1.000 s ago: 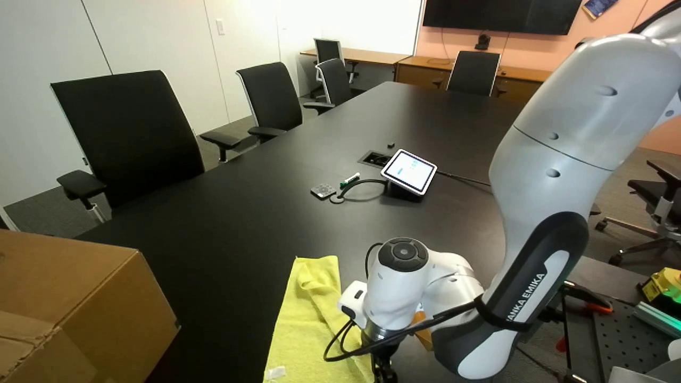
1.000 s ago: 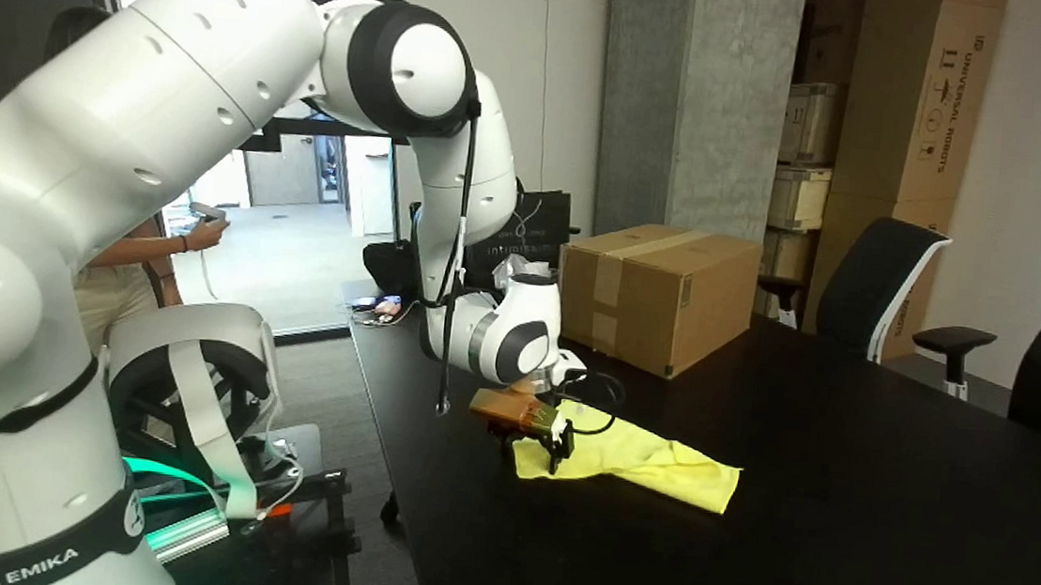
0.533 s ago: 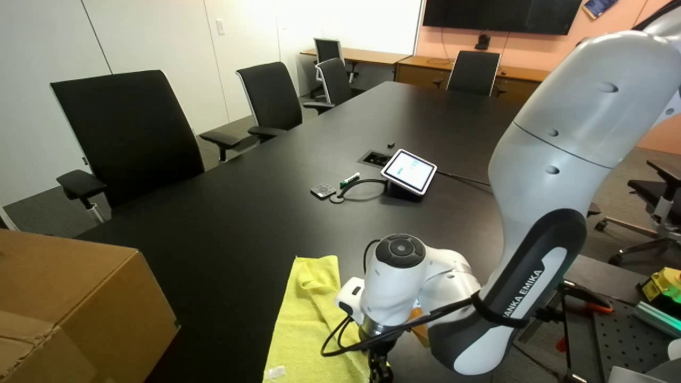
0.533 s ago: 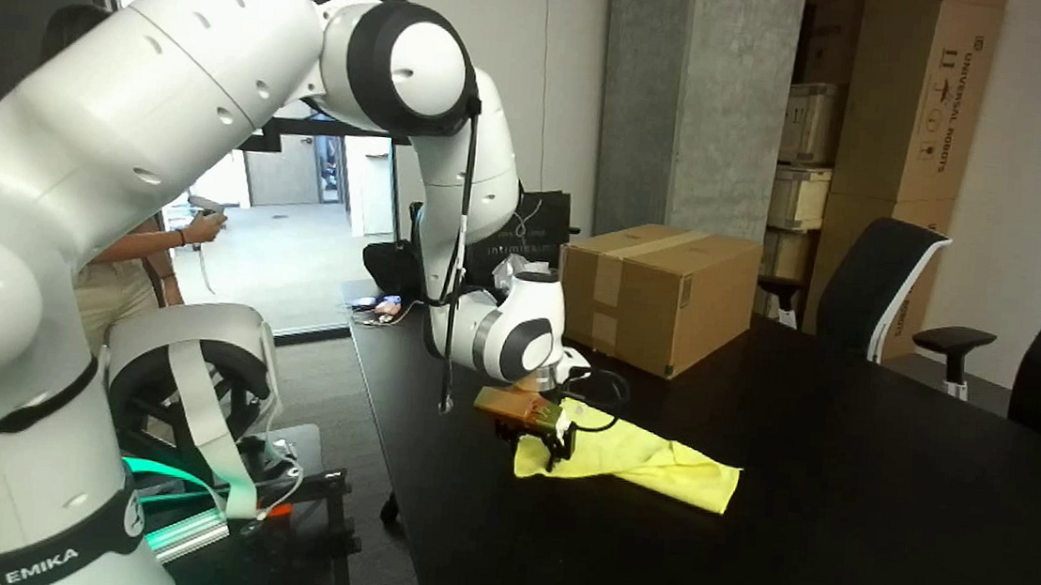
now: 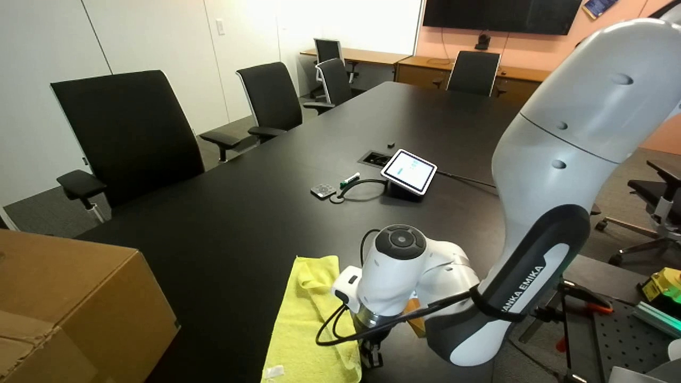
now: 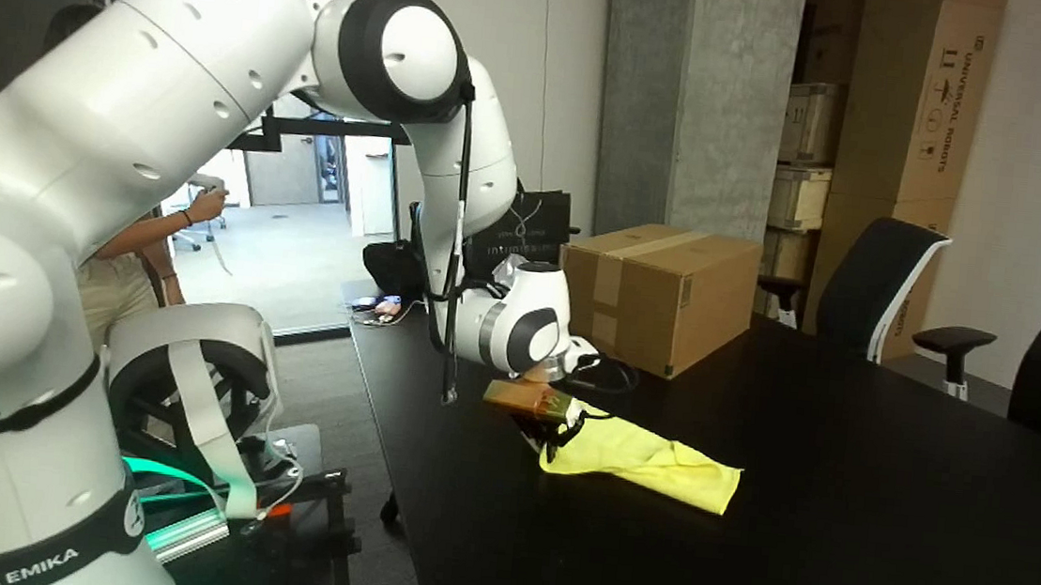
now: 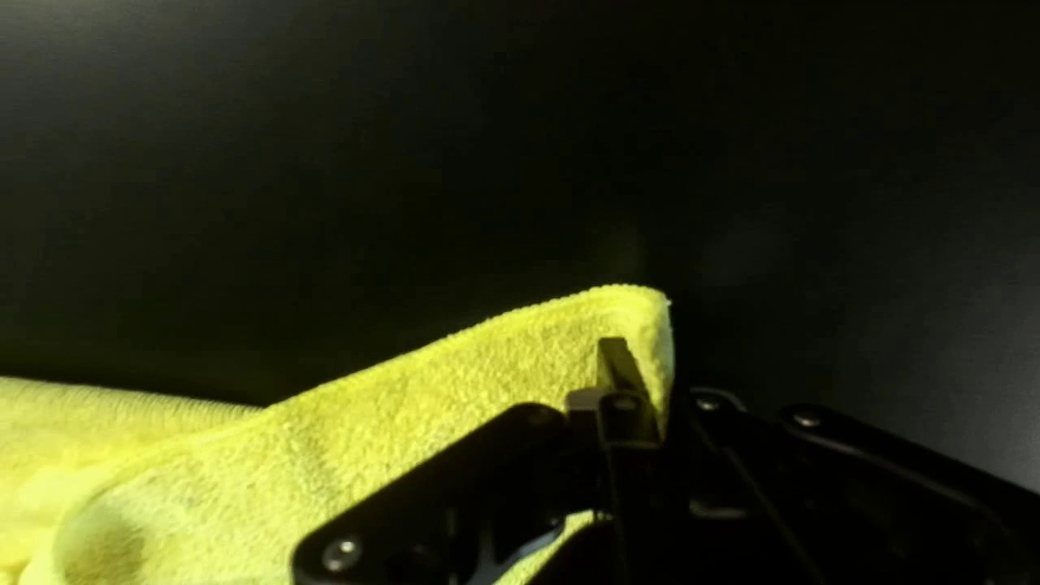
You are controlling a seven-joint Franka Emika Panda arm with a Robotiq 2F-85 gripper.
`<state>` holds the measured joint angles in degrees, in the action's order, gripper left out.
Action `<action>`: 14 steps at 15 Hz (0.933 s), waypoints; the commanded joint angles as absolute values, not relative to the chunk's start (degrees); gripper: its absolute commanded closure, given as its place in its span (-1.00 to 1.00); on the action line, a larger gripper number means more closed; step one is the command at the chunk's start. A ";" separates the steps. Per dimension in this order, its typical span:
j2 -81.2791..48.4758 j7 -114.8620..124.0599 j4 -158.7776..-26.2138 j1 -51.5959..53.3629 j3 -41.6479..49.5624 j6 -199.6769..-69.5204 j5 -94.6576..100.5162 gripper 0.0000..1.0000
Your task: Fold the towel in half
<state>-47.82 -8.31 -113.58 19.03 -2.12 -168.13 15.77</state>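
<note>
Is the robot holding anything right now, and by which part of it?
Yes: the gripper is shut on the yellow towel, at one corner.

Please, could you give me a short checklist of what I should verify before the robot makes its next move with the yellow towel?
1. Gripper closed on the towel near a corner: ok, by the wrist view.
2. Towel lying smooth: not ok, wrinkled toward the end away from the gripper.
3. Held corner clear of the table: cannot tell.
4. Cardboard box apart from the towel: ok in both exterior views.
5. Person away from the towel: ok, in the background.
</note>
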 commanded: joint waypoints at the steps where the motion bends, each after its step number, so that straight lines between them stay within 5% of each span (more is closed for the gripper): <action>1: -45.29 -5.76 -114.58 22.33 1.05 -170.19 17.12 1.00; 14: -51.89 -3.89 -101.52 33.86 9.14 -174.21 18.87 0.98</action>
